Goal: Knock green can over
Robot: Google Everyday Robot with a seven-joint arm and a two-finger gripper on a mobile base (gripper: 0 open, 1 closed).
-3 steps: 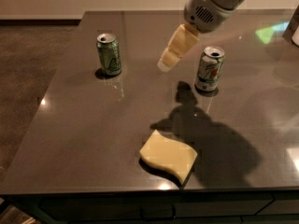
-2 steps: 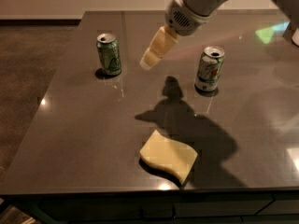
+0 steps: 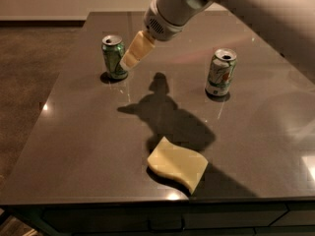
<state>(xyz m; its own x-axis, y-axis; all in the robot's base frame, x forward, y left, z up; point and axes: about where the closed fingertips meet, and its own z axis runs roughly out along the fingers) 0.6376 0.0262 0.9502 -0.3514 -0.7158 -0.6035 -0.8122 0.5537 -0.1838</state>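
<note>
Jaws are wide open, but no gap shows between them from this angle, so the gripper (image 3: 126,64) reads as one pale wedge slanting down and to the left from the grey wrist of the arm (image 3: 170,11). Its tip sits against the right side of the green can (image 3: 113,56), about halfway up the body, though I cannot tell whether it touches the can or merely overlaps it from this angle. The green can stands upright at the far left of the dark table (image 3: 74,146), not far from the left edge. A paler can (image 3: 221,73) stands upright well apart to the right, and a yellow sponge (image 3: 177,164) lies near the front edge. The knock appears not yet made. The main risk is depth: if the tip is nearer or farther than the can, a sweep to the left would miss it. Contact too low on the body could slide the can upright across the smooth top instead of tipping it. A hard push could also send it rolling off the left edge once it falls.
</note>
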